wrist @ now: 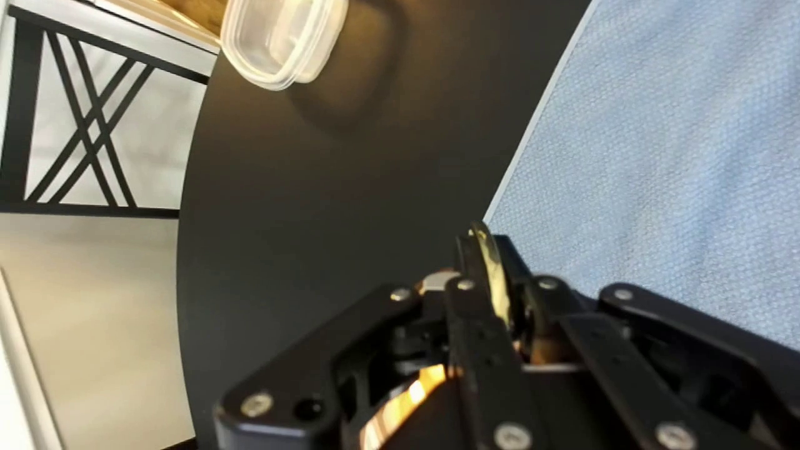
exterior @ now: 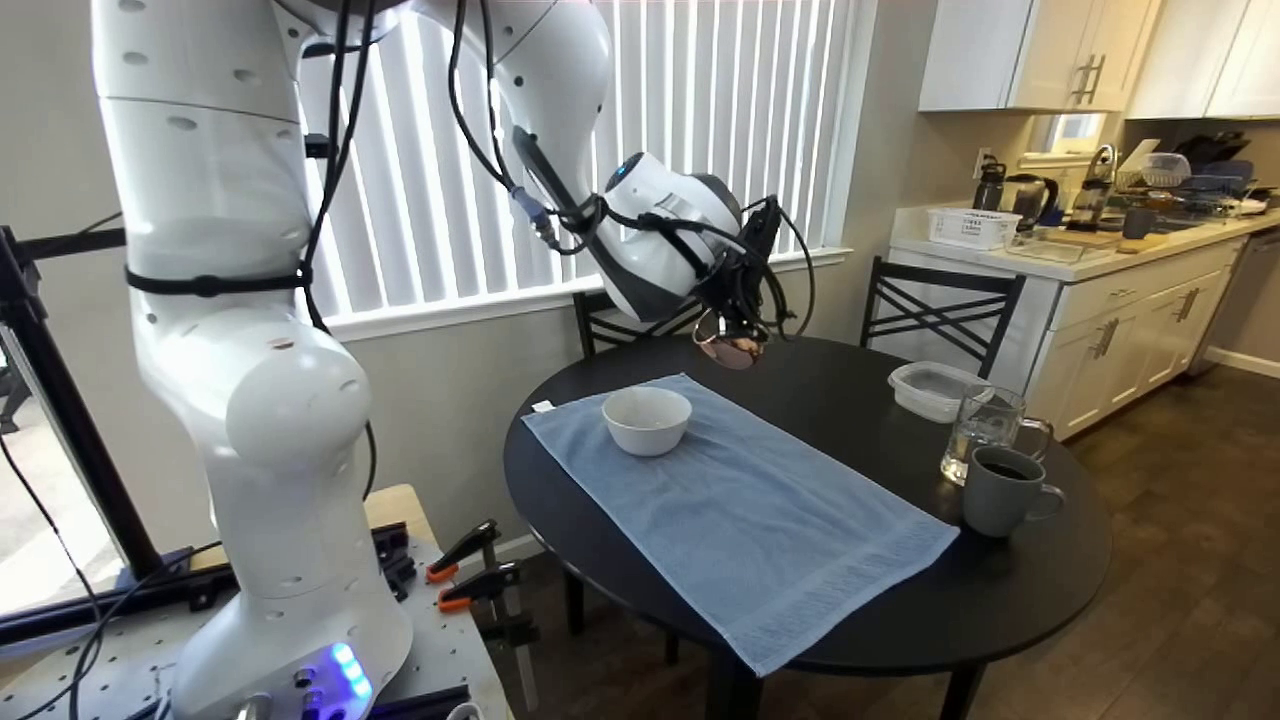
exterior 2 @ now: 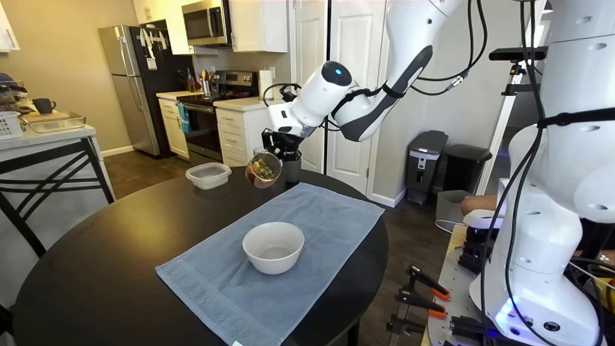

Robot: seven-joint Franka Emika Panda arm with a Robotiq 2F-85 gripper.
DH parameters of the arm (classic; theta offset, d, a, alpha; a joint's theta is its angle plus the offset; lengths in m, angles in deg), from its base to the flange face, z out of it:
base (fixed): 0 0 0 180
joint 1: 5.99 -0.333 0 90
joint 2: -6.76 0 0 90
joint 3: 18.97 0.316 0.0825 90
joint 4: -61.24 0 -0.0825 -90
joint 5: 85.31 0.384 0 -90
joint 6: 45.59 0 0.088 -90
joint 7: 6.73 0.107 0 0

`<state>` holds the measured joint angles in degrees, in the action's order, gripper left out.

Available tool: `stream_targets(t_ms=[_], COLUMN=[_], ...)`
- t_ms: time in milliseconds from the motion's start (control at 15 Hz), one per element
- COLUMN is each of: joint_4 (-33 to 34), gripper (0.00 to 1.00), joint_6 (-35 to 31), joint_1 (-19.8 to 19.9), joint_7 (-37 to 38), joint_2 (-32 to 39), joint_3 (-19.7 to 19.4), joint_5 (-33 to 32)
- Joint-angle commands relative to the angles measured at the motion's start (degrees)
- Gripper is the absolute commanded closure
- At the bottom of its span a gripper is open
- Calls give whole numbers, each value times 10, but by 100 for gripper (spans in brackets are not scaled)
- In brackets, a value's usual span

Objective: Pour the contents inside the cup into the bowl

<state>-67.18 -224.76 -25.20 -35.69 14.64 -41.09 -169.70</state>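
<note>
The shiny copper cup [exterior: 730, 347] is held in the air, tilted with its mouth turned sideways. It also shows in an exterior view [exterior 2: 258, 181], where small yellow-green pieces [exterior 2: 263, 169] lie inside it. My gripper [wrist: 490, 262] is shut on the cup's thin handle; in the wrist view only the handle and strips of copper [wrist: 403, 406] show between and behind the fingers. The white bowl [exterior: 647, 425] stands upright on the blue towel; it shows in both exterior views [exterior 2: 273, 259] and is out of the wrist view. The cup is above the table, apart from the bowl.
The blue towel [exterior: 760, 520] lies on the round black table [exterior 2: 120, 250]. A clear plastic container [exterior: 935, 390], a glass mug [exterior: 978, 435] and a grey mug [exterior: 1000, 495] with dark contents stand near the table's edge. Black chairs [exterior: 940, 310] stand around the table.
</note>
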Motion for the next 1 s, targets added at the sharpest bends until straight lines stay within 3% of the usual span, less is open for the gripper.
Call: stream_targets(t_ms=[0,600,933], joint_4=[10,-1,-14], gripper=[96,96,96], joint_6=[8,21,93], joint_1=[-20,-28,-27], joint_7=[120,342,535], joint_2=[-16,-23,-45], joint_3=[2,40,93], joint_5=[-115,-310,-514])
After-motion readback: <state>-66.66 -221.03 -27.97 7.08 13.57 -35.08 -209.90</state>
